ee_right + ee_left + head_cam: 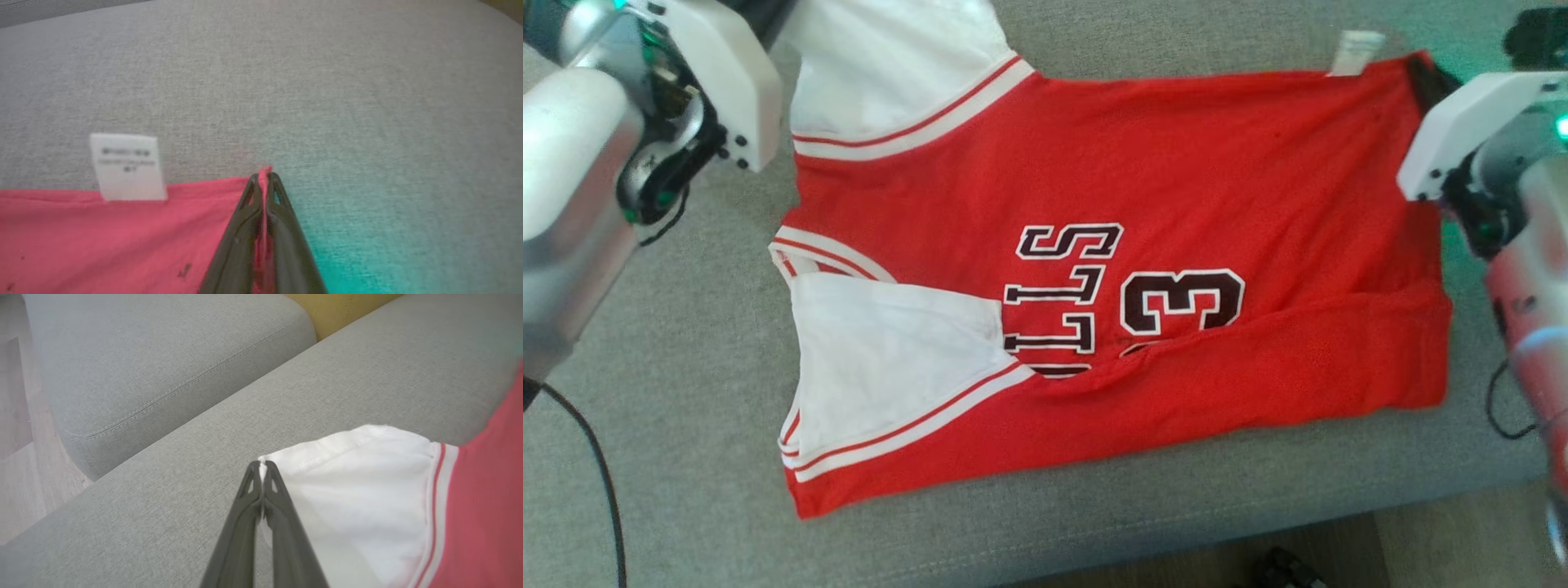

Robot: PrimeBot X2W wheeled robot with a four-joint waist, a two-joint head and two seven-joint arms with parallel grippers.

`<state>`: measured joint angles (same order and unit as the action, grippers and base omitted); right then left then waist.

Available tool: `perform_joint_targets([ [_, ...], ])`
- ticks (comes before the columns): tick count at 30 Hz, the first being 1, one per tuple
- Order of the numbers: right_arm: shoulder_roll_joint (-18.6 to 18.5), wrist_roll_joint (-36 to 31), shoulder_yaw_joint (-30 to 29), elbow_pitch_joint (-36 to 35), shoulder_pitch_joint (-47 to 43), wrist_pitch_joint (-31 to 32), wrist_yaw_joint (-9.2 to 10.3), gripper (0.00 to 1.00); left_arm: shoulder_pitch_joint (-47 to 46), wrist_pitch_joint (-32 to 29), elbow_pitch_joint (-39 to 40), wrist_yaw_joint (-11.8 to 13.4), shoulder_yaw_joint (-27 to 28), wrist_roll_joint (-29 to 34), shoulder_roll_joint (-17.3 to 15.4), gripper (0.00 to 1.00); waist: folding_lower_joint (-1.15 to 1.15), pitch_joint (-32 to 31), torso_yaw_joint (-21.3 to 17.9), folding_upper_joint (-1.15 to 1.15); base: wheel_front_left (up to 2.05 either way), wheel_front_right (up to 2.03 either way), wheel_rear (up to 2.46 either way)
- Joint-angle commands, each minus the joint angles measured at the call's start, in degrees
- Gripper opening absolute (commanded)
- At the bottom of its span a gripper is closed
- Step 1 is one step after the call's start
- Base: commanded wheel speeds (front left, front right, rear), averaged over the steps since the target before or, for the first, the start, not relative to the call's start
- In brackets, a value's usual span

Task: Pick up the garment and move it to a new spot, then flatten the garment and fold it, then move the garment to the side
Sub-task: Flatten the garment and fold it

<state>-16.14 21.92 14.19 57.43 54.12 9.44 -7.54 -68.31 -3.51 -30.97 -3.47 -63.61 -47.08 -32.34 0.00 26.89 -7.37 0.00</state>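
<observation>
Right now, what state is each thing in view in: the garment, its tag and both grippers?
jersey: spread on the grey sofa seat, near long edge folded over the lettering.
left gripper: shut on the corner of the far white sleeve.
right gripper: shut on the jersey's far hem corner.
care label: sticking out past the jersey's far edge, lying on the seat.

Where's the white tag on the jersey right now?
Head view, upper right: the tag sticks out from the jersey's far edge onto the couch, beside the corner the right gripper pinches.
</observation>
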Motion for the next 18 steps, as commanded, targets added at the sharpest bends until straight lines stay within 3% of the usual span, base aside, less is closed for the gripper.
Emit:
perform_joint_targets([
  [1, -1.6, 0.1, 0.6, 0.0, 1.4, -1.3, 0.05, 0.00, -2.3, 0.7, 0.9, 1.0, 3.6, -0.3, -2.8, 0.00, 0.00, 0.1, 0.1, 0.00, 0.00, 0.00, 0.00],
  [9, -2.4, -1.0, 0.0, 1.8, 4.9, -6.9, 0.05, 0.00, -4.2, 3.0, -0.4, 2.9, 5.7, -0.6, -2.4, 0.00, 0.00, 0.7, 0.4, 0.00, 0.00, 0.00, 0.00],
  [18, -2.0, -3.6, -2.5, 5.6, 10.8, -14.3, 0.05, 0.00, -8.1, 9.2, -4.9, 4.9, 7.6, 0.7, 0.6, 0.00, 0.00, 1.4, 1.1, 0.00, 0.00, 0.00, 0.00],
])
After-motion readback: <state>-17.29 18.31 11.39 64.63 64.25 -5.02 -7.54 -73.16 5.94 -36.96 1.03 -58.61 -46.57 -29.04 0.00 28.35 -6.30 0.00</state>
